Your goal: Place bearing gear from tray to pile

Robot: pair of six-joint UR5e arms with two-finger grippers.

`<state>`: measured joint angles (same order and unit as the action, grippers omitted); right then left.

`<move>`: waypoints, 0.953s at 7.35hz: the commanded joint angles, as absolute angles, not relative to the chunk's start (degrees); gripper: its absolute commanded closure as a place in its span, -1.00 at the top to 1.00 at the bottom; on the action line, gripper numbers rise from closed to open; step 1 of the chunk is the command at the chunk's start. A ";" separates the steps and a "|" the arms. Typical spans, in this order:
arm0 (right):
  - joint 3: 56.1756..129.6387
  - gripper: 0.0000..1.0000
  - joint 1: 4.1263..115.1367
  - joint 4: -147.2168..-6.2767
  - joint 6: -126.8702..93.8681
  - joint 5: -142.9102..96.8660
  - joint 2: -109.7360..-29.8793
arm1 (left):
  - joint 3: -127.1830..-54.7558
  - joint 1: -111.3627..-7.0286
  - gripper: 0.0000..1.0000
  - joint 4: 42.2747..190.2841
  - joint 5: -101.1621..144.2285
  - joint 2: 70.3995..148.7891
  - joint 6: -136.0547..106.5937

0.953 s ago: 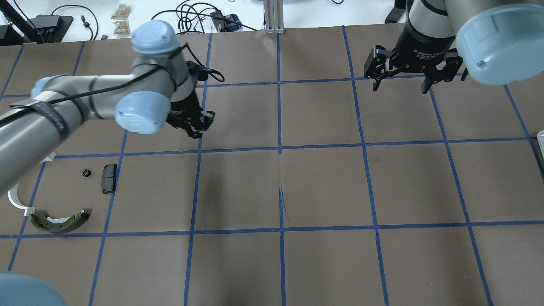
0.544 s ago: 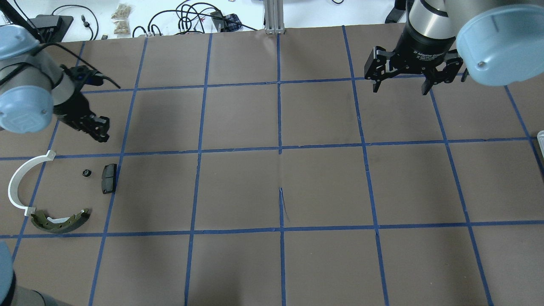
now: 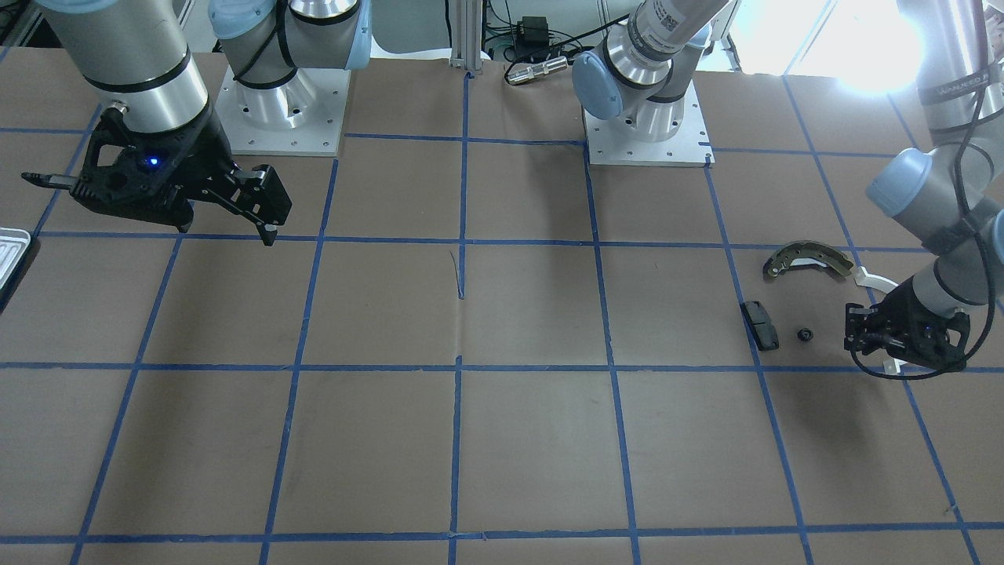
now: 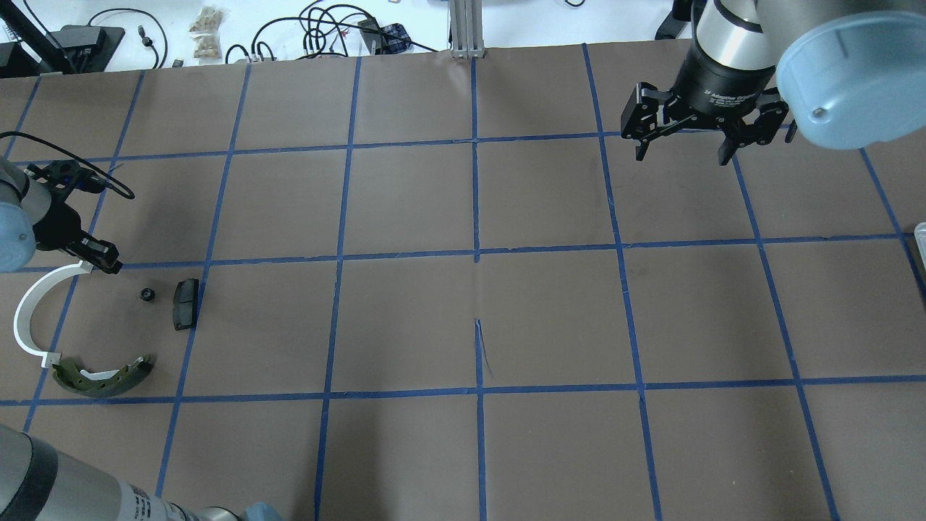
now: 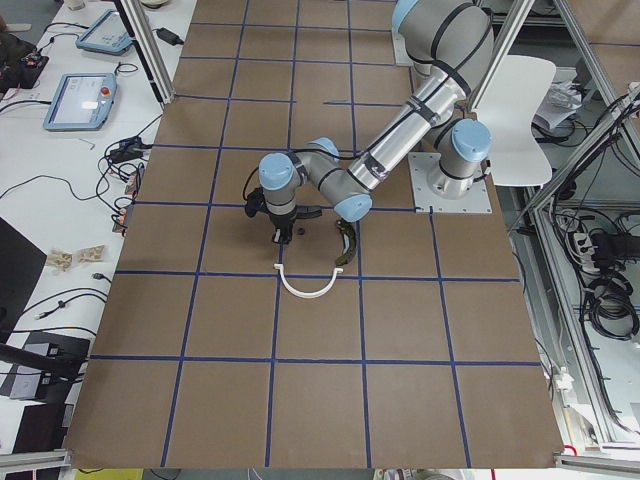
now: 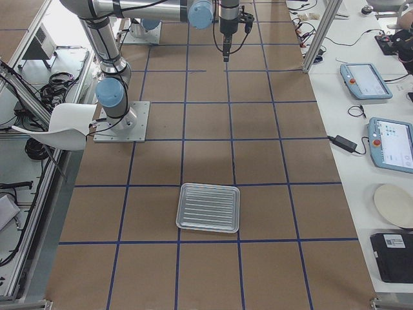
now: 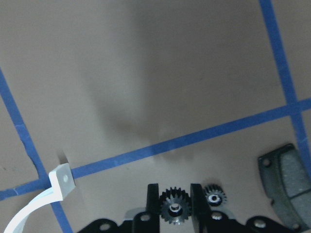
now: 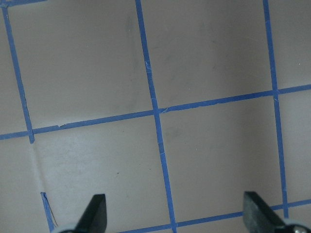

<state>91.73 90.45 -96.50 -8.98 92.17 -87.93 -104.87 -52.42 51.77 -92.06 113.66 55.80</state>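
My left gripper [image 7: 175, 196] is shut on a small black toothed bearing gear [image 7: 174, 208]. It hangs low at the pile's edge in the overhead view [image 4: 108, 262], by the end of the white plastic arc [image 4: 27, 311]. The pile also holds a small black gear [image 4: 147, 294], a black pad [image 4: 185, 304] and a curved metal shoe [image 4: 105, 376]. My right gripper [image 4: 684, 152] is open and empty, far from the pile. The ridged silvery tray [image 6: 208, 207] lies empty at the table's right end.
The table is brown paper with a blue tape grid [image 4: 477, 253]. Cables and small boxes [image 4: 325, 29] lie beyond its far edge. The tray's corner shows at the overhead view's right edge [image 4: 920, 239]. A tear in the paper [image 4: 481, 347] sits mid-table.
My left arm has swung left and down from mid-left of the table to the pile's edge, gripper shut throughout. The right arm has barely moved.
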 commanded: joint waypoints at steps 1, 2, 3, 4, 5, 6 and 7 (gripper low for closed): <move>91.76 1.00 90.35 -96.50 -8.96 92.20 -87.89 | -106.08 -50.89 -0.90 51.42 -92.11 114.43 56.60; 91.84 1.00 90.35 -96.42 -8.96 92.28 -87.89 | -107.74 -50.89 -0.90 51.42 -91.76 114.35 56.34; 91.85 1.00 90.35 -96.42 -8.96 92.20 -87.89 | -109.15 -51.41 -0.88 51.42 -90.71 113.30 55.82; 91.76 1.00 90.35 -96.42 -8.96 92.20 -87.89 | -109.33 -51.68 -0.88 51.42 -90.70 113.03 55.72; 91.76 1.00 90.35 -96.42 -8.96 92.20 -87.89 | -109.34 -51.68 -0.88 51.42 -90.79 113.03 55.72; 91.76 1.00 90.35 -96.42 -8.96 92.20 -87.89 | -109.42 -51.85 -0.88 51.50 -90.70 113.20 55.64; 91.76 1.00 90.35 -96.42 -8.96 92.20 -87.89 | -109.51 -51.86 -0.88 51.68 -90.70 113.20 55.55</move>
<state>91.76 90.35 -96.42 -8.97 92.20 -87.89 -109.38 -51.78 51.51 -90.74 113.17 55.66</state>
